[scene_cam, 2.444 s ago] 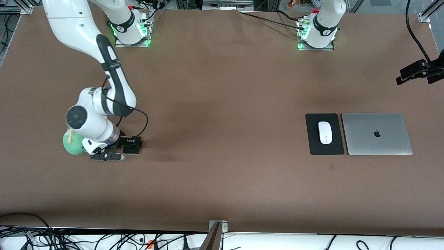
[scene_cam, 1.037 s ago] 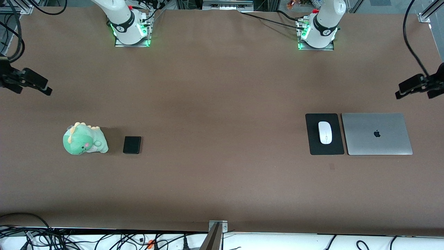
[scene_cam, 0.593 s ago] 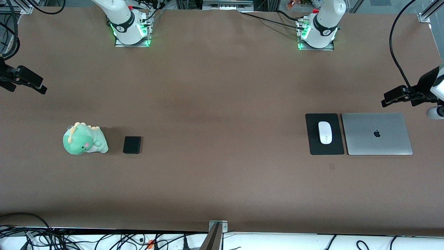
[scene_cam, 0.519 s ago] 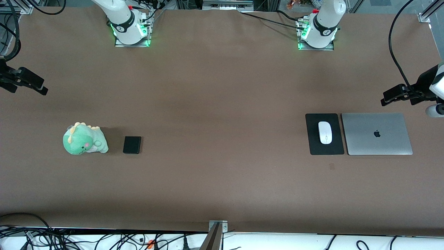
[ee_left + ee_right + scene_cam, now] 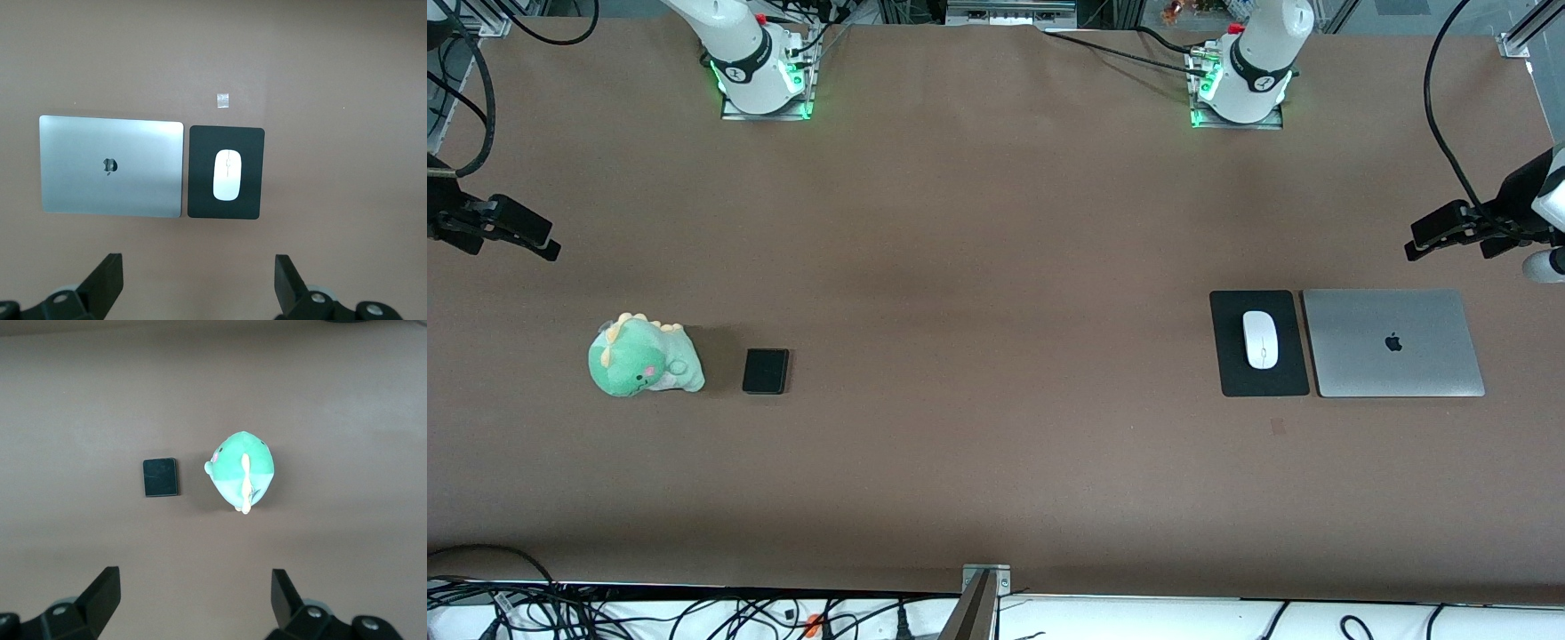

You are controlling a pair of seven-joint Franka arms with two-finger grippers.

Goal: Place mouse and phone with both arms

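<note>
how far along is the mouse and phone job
It looks finished. The mouse lies on the black mouse pad beside the closed laptop. The phone lies flat beside the green plush toy. Nothing is in hand: the left pincer and right pincer are open and empty, raised at their ends of the table. Nothing appears left.

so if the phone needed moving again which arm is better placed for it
Likely the right arm. Its gripper hangs open at the table end where the phone lies beside the plush dinosaur; the left gripper hangs open near the laptop.
</note>
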